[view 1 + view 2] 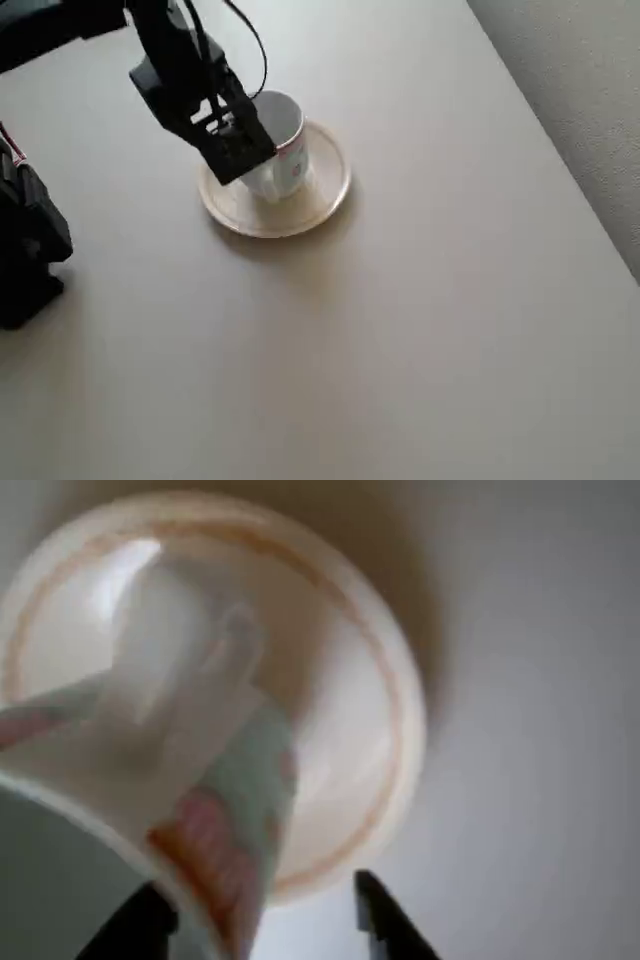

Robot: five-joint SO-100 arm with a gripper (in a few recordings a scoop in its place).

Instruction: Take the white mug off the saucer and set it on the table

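White mug over saucer, upper left of overhead view.
Gripper jaws straddle its wall; grip contact unclear.

Overhead view: soft, even, warm light; the table reads beige with no hard glare. A diffuse shadow lies below and right of the saucer; the black arm is underexposed — detail lost in the dark parts. Sharpness is moderate, slightly soft overall.

Wrist view: heavily blurred and out of focus. The white mug is smeared, its markings only pink and bluish patches. A bright highlight sits on the saucer's upper left; a dark shadow falls past its upper right rim — fingertips show as silhouettes.
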